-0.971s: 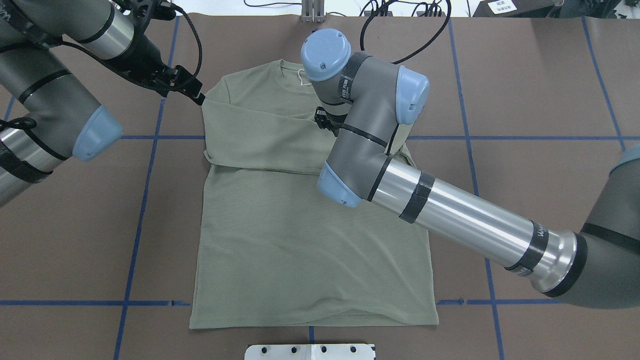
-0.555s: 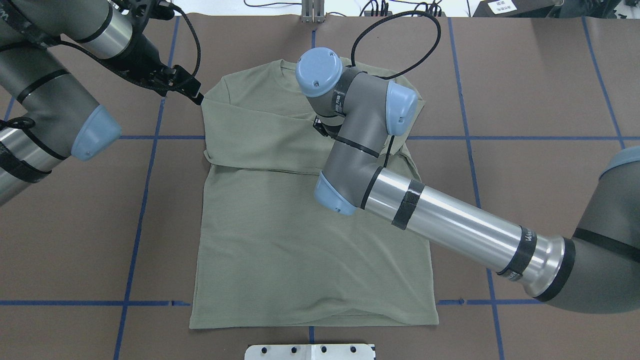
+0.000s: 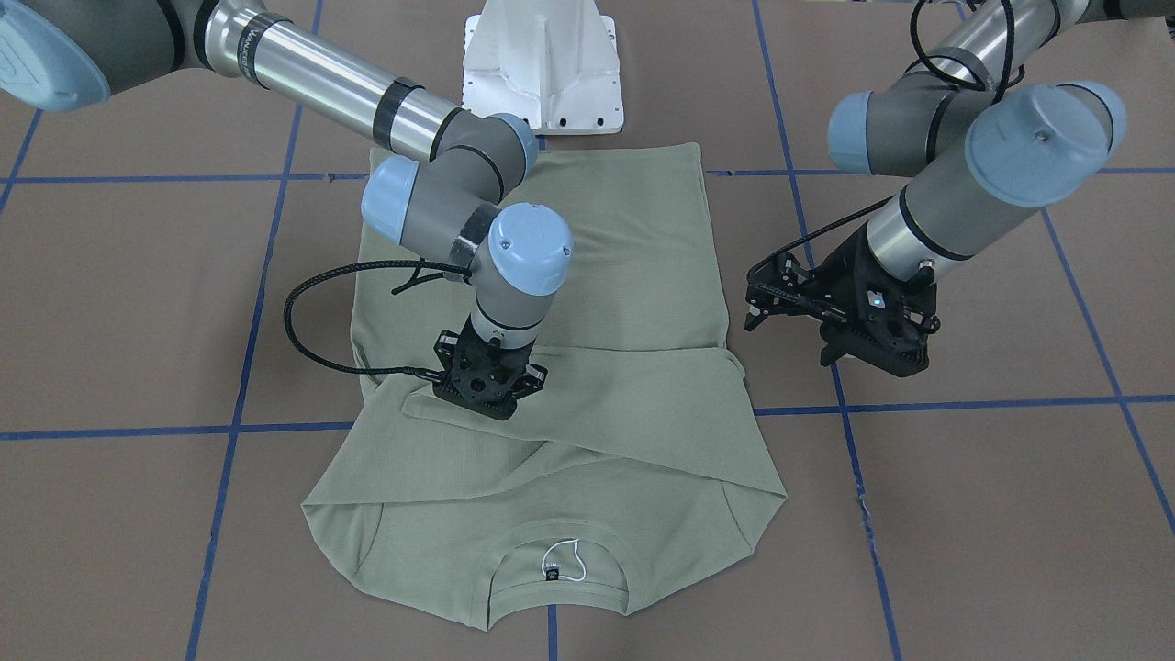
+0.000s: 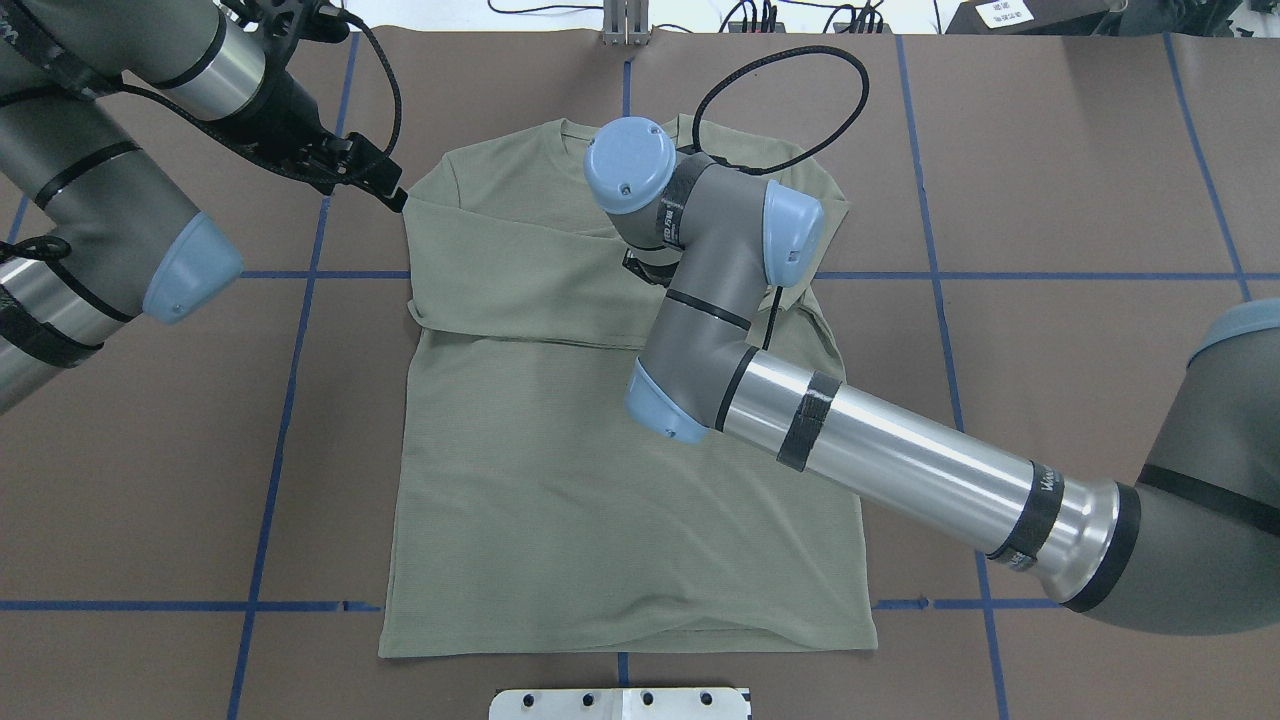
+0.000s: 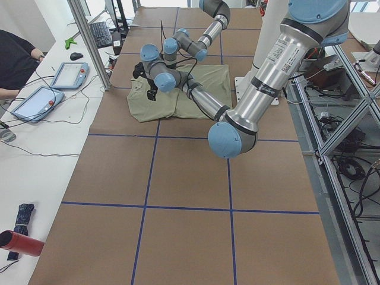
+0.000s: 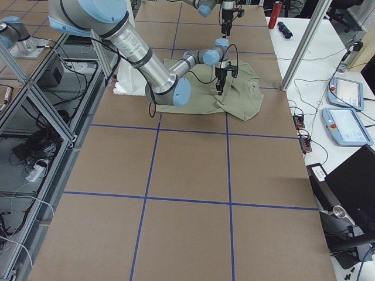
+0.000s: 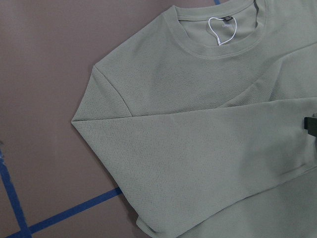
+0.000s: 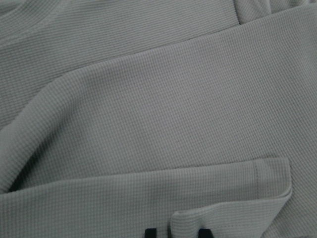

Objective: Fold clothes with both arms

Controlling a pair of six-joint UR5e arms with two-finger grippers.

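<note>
Sage-green shirt flat, right gripper pointing down on sleeve cuff, jaws narrowly parted, left gripper wide beside shoulder.

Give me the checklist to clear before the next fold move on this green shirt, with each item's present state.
1. Sage-green long-sleeved knit shirt lies flat: ok.
2. One sleeve laid across the front: ok.
3. Other sleeve laid across too: cannot tell, the right arm hides it.
4. Right pincer open at the sleeve cuff: ok, jaws apart.
5. Left pincer empty, beside the shoulder: ok.
6. Black cable off the fabric: cannot tell; it loops over the shirt's edge.
</note>
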